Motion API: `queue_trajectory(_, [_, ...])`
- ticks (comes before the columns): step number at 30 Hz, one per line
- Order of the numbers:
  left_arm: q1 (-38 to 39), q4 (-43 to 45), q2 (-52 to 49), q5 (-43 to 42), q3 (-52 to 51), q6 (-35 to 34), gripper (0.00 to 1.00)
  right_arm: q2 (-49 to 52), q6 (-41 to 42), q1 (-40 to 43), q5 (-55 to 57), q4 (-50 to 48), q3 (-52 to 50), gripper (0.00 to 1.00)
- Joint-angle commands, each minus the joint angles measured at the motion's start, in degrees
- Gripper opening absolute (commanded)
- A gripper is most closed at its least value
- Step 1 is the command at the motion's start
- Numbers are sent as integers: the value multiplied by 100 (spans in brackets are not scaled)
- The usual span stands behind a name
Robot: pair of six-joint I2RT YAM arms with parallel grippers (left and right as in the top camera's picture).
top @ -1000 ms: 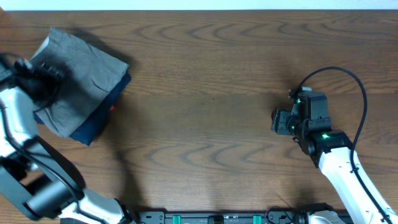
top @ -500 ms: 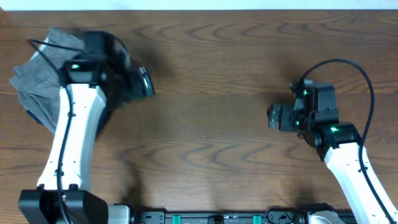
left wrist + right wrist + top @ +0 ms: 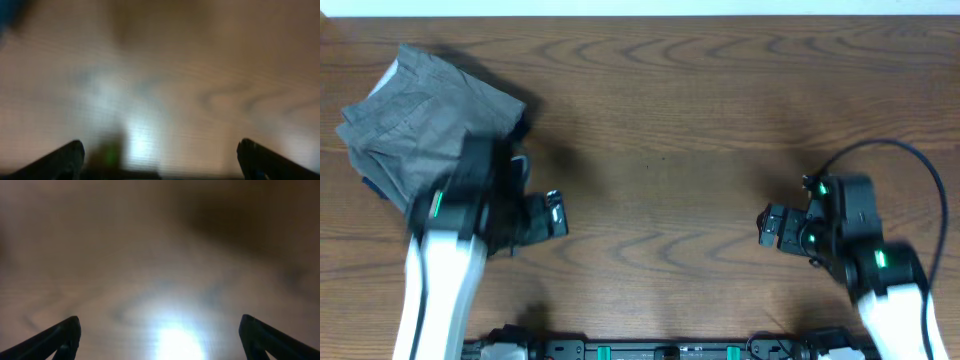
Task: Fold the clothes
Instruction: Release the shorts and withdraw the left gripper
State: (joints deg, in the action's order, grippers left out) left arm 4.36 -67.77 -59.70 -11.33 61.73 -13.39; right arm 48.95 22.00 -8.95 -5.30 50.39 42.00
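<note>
The gray shorts [image 3: 415, 125] lie folded in a rumpled bundle at the table's far left, on top of a dark navy garment whose edge [image 3: 375, 188] shows beneath them. My left gripper [image 3: 552, 213] is open and empty, to the right of and nearer than the bundle, apart from it. Its wrist view shows both fingertips [image 3: 160, 159] wide apart over blurred bare wood. My right gripper [image 3: 767, 224] is open and empty at the right side of the table. Its wrist view shows its fingertips [image 3: 160, 337] spread over bare wood.
The wooden table [image 3: 660, 150] runs across the whole overhead view. A black cable [image 3: 895, 150] arcs above the right arm. A rail with green clips [image 3: 660, 351] lies along the near edge.
My left arm has pulled back from the bundle toward the near edge, leaving the shorts at the far left. My right arm has drawn back toward the near edge too.
</note>
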Motion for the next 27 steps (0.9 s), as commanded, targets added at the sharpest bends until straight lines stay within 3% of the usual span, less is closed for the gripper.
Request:
queue_trajectory(1, [11, 581, 1801, 485, -627, -136, 98, -1224, 223, -295, 844, -507, -503, 99])
queue_trajectory(4, [11, 1377, 3274, 691, -1058, -129, 98, -2138, 219, -348, 1117, -1034, -824, 99])
queue_trajectory(13, [11, 1401, 5799, 688, -1084, -129, 98, -2992, 219, -345, 1110, -562, -879, 99])
queue_trajectory(27, [11, 680, 5836, 688, -986, -129, 98, -2977, 219, -345, 1110, 691, -879, 99])
